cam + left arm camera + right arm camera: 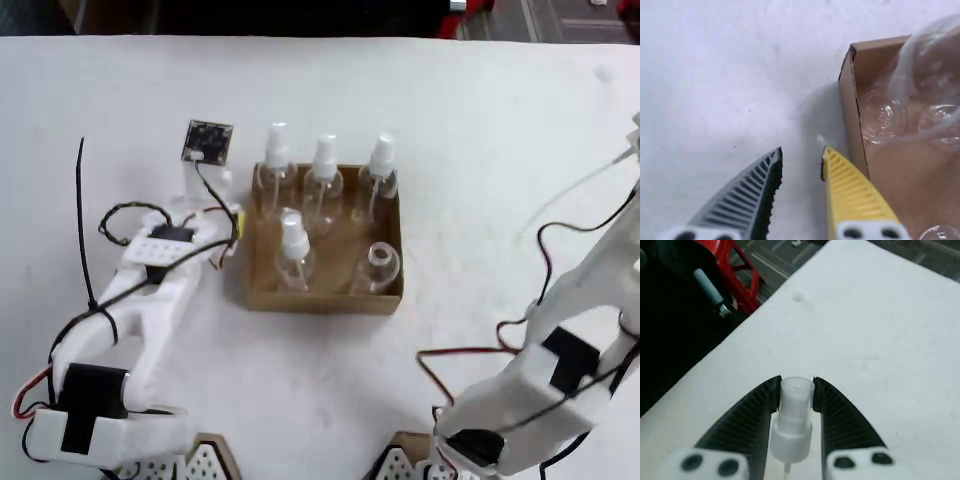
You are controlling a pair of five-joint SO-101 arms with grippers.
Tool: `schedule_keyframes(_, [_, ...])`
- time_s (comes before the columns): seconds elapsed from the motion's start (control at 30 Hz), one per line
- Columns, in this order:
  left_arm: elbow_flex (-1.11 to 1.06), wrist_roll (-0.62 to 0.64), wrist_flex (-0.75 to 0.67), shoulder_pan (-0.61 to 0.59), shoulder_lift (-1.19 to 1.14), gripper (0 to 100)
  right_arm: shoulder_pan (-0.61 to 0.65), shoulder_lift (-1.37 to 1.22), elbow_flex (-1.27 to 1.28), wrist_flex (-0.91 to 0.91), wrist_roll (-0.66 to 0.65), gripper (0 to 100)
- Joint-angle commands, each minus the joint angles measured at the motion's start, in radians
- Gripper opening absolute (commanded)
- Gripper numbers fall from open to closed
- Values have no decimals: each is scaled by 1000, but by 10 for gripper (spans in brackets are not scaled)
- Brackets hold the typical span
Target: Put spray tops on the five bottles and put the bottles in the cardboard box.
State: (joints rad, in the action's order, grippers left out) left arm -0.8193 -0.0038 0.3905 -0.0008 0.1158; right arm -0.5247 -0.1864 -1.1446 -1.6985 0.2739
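Observation:
A cardboard box (325, 298) stands mid-table with several clear bottles in it. Three along its far side (323, 185) and one nearer (294, 255) carry white spray tops. The bottle at the near right (378, 265) has a bare neck. My left gripper (800, 155) is open, its grey and yellow fingers low over the table just outside the box's left wall (852, 105); in the high view it sits at the box's left side (232, 235). My right gripper (796, 382) is shut on a white spray top (792, 425) near the table's far right; its thin dip tube (585, 185) trails below.
The right arm (570, 370) rises along the table's right side with loose wires beside it. A small circuit board (208, 141) sits above the left arm's wrist. Beyond the table's edge stands a red frame (737, 270). Open white tabletop surrounds the box.

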Motion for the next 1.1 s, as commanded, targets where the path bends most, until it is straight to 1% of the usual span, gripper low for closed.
schedule_keyframes(0.0, [6,-14,-25,12,21,124,51,186,-40,-25,-17,16])
schedule_keyframes(0.13, [6,-14,-25,12,21,124,99,312,-29,-27,-17,16])
schedule_keyframes(0.2, [6,-14,-25,12,21,124,124,375,25,-27,-17,16])
schedule_keyframes(0.37, [6,-14,-25,12,21,124,251,590,284,-25,-9,16])
schedule_keyframes(0.47, [5,-14,-25,12,21,124,349,725,436,-16,-9,16])
schedule_keyframes(0.6, [5,-14,-25,12,21,124,446,878,609,73,-14,16])
schedule_keyframes(0.77, [5,-14,-25,12,21,124,499,1036,806,249,-29,16])
schedule_keyframes(0.87, [5,-14,-25,12,21,124,549,1119,948,394,-155,16])
schedule_keyframes(1.0, [5,-14,-25,12,21,124,671,1216,1185,578,-364,16])
schedule_keyframes(1.07, [6,-14,-25,12,21,124,717,1259,1316,679,-440,16])
